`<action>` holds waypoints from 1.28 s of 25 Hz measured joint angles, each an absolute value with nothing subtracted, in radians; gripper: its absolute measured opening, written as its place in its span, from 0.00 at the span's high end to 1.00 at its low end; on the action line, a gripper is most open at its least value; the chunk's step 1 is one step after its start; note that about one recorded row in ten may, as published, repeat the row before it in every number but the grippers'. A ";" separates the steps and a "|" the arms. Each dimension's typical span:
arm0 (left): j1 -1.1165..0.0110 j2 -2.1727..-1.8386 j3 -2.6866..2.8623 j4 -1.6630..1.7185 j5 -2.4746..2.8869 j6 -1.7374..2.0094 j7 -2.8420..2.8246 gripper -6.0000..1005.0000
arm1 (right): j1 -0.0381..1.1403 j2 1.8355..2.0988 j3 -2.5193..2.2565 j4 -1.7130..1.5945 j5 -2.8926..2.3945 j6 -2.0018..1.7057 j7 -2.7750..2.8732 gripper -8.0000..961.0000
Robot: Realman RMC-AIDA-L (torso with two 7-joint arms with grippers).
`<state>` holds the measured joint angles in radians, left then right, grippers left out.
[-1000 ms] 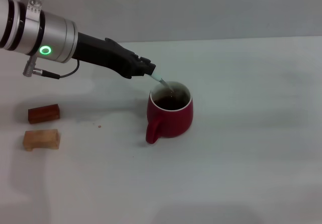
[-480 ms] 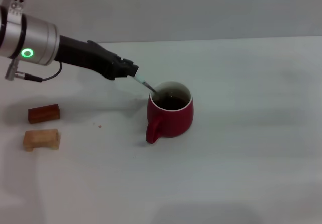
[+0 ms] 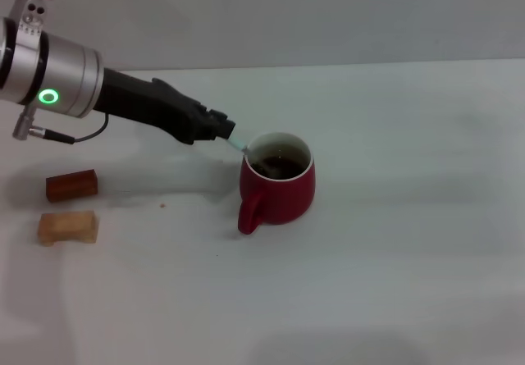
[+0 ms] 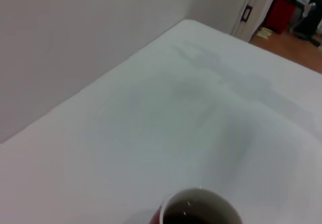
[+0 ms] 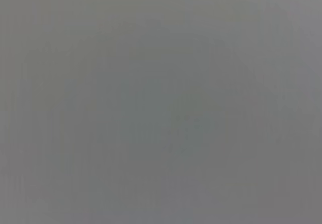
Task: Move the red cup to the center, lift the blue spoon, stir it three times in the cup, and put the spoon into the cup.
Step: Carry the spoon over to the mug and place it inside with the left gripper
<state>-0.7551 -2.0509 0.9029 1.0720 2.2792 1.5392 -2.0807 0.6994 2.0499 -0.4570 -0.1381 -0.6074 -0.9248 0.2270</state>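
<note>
- Head view: the left gripper (image 3: 223,129) grips the blue spoon (image 3: 239,144) by its handle, just left of the red cup (image 3: 279,183). Half a second ago the spoon leaned about the same and the gripper sat slightly farther left; now its bowl dips inside the rim. The cup has stayed put mid-table, handle toward the camera.
- Left wrist view: only the cup's rim (image 4: 199,207) shows on the white table (image 4: 201,113).
- Right wrist view: plain grey; the right gripper is unseen.

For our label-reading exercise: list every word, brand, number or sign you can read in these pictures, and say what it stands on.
None can be read.
The red cup, the blue spoon and the two wooden blocks are plain.
The left gripper shows only a green ring light, not text.
The right wrist view is blank grey.
</note>
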 joint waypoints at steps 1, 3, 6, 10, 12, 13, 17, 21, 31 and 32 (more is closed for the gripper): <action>-0.755 -2.051 0.903 1.072 2.279 1.539 -2.081 0.83 | 0.700 2.050 -0.457 -0.138 -0.607 -0.925 0.227 0.49; -0.761 -2.053 0.904 1.069 2.279 1.521 -2.077 0.83 | 0.702 2.051 -0.457 -0.138 -0.607 -0.925 0.227 0.49; -0.767 -2.055 0.907 1.068 2.278 1.497 -2.077 0.82 | 0.702 2.051 -0.457 -0.138 -0.607 -0.925 0.227 0.49; -0.767 -2.055 0.903 1.067 2.278 1.472 -2.078 0.82 | 0.703 2.051 -0.457 -0.138 -0.606 -0.925 0.227 0.49; -0.765 -2.054 0.902 1.067 2.277 1.472 -2.079 0.82 | 0.703 2.051 -0.457 -0.138 -0.606 -0.925 0.227 0.49; -0.760 -2.051 0.900 1.066 2.278 1.475 -2.083 0.82 | 0.702 2.051 -0.457 -0.138 -0.606 -0.925 0.227 0.49; -0.747 -2.049 0.900 1.068 2.278 1.486 -2.086 0.82 | 0.702 2.051 -0.457 -0.138 -0.606 -0.925 0.227 0.49; -0.737 -2.050 0.900 1.077 2.270 1.513 -2.080 0.81 | 0.706 2.048 -0.457 -0.138 -0.606 -0.925 0.227 0.49; -0.757 -2.058 0.914 1.057 2.239 1.510 -2.078 0.80 | 0.707 2.050 -0.457 -0.138 -0.606 -0.911 0.227 0.49; -0.757 -2.059 0.916 1.056 2.237 1.502 -2.077 0.80 | 0.705 2.051 -0.457 -0.138 -0.606 -0.911 0.227 0.49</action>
